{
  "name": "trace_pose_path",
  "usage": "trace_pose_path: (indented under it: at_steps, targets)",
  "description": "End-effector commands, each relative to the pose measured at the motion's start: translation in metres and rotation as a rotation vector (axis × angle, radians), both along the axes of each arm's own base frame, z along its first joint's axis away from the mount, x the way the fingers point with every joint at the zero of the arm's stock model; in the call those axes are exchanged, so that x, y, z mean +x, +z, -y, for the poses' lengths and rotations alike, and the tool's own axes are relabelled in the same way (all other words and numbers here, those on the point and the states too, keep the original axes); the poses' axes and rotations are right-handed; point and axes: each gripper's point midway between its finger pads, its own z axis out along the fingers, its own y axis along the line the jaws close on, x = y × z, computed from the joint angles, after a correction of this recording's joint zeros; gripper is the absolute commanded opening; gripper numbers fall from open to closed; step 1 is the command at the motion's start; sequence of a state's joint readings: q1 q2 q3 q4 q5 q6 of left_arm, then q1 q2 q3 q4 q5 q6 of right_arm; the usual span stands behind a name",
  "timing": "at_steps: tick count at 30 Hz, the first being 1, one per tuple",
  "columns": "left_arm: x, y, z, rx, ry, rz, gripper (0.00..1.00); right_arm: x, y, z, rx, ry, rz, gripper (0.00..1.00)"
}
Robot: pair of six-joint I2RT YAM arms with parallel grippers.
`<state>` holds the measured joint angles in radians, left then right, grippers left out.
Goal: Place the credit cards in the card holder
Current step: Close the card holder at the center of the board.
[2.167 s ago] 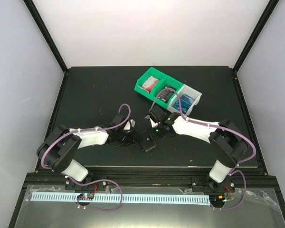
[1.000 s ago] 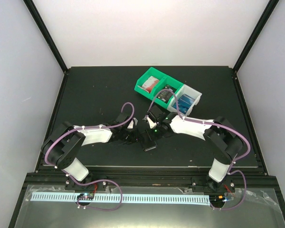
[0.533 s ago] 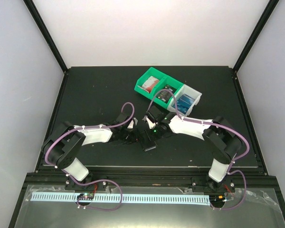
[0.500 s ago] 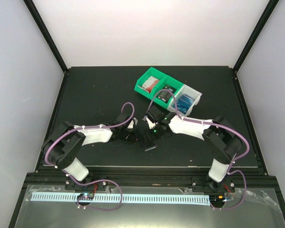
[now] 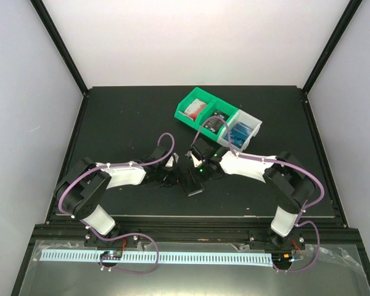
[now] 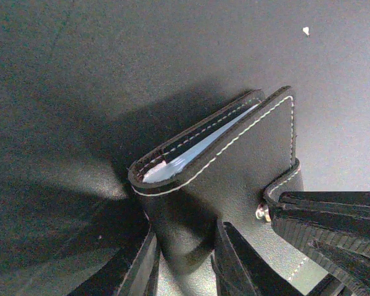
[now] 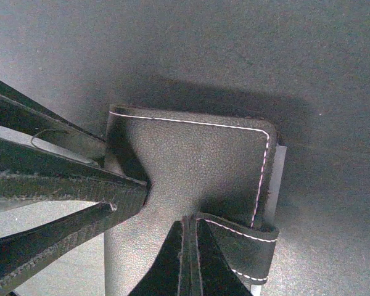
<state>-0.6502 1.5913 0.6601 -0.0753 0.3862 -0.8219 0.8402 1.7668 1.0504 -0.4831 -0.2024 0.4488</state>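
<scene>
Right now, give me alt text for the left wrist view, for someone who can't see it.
A black card holder with white stitching is folded nearly shut against a dark table, with a pale blue card edge showing inside. The left fingers grip its lower edge, and the right fingers pinch its snap tab from the right.

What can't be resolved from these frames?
- Card count inside the card holder: the left wrist view shows only a pale blue card edge; the covers hide the rest.
- Whether the right gripper, shut, actually pinches the snap tab: in the right wrist view its own fingers cover the contact.
- Credit cards in the bins: top view, too small to count.
</scene>
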Motion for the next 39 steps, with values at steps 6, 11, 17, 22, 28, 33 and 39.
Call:
trace_pose_path:
  at_steps: [6, 11, 17, 22, 28, 33, 39]
  targets:
    - [-0.008, -0.027, -0.016, 0.117, 0.013, -0.042, 0.26, -0.056, -0.080, 0.047, -0.236, 0.024, -0.190, 0.01]
    - [-0.007, -0.026, -0.016, 0.116, 0.015, -0.040, 0.26, -0.066, -0.088, 0.055, -0.275, 0.036, -0.207, 0.01]
    - [-0.008, -0.028, -0.018, 0.124, 0.020, -0.043, 0.26, -0.069, -0.096, 0.064, -0.319, 0.030, -0.209, 0.01]
    - [-0.008, -0.026, -0.019, 0.129, 0.024, -0.037, 0.26, -0.060, -0.077, 0.054, -0.262, 0.013, -0.156, 0.01]
    - [0.001, -0.007, -0.019, 0.129, 0.028, 0.012, 0.31, -0.016, -0.002, 0.009, -0.070, -0.047, 0.015, 0.18]
    - [0.015, 0.028, -0.029, 0.148, 0.051, 0.119, 0.44, 0.012, 0.080, -0.020, 0.165, -0.119, 0.148, 0.35]
    - [0.034, 0.095, -0.060, 0.161, 0.113, 0.323, 0.74, 0.044, 0.160, 0.029, 0.315, -0.354, 0.401, 0.50]
